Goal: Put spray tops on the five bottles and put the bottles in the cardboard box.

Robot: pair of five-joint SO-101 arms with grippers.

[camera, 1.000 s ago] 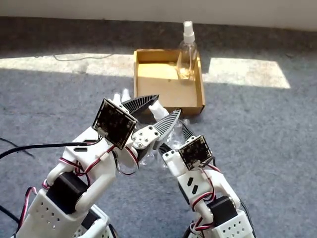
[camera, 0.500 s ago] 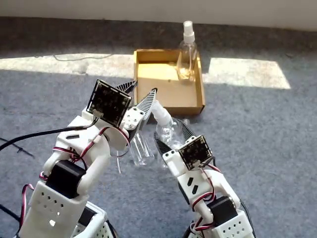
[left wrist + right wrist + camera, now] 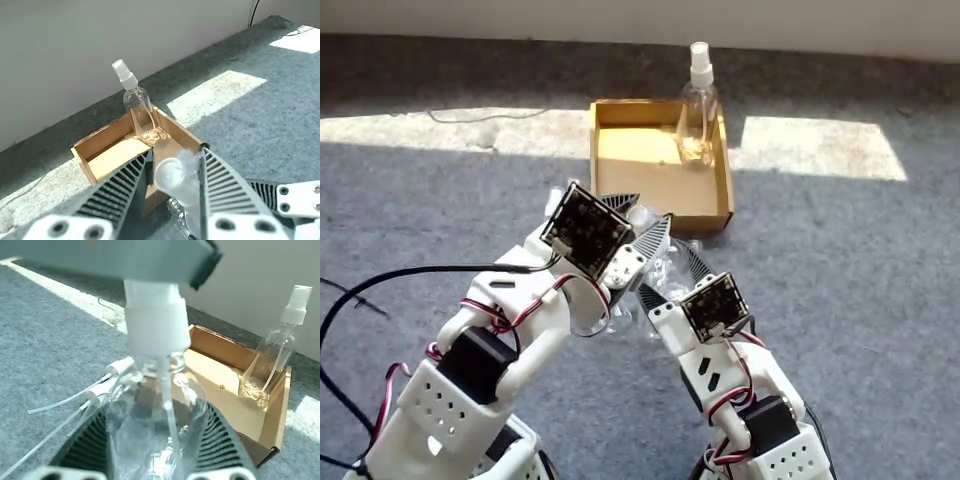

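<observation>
A clear bottle [image 3: 150, 445] stands upright in my right gripper [image 3: 156, 415], which is shut on its body. A white spray top [image 3: 156, 325] sits on its neck, its tube hanging inside. My left gripper [image 3: 175, 152] is partly shut around that spray top [image 3: 172, 175] from above. In the high view both grippers, left [image 3: 640, 218] and right [image 3: 672, 275], meet just in front of the cardboard box [image 3: 610, 165]. One bottle with a spray top [image 3: 700, 100] stands in the box's far right corner [image 3: 137, 105].
Loose spray tops [image 3: 112, 375] with long tubes lie on the grey carpet beside the held bottle. The box [image 3: 280, 400] has low walls and bare floor on its left side. A black cable [image 3: 380, 290] crosses the carpet at the left.
Half a second ago the left gripper was already over the bottle; it has partly shut around the spray top. The right arm has not moved.
</observation>
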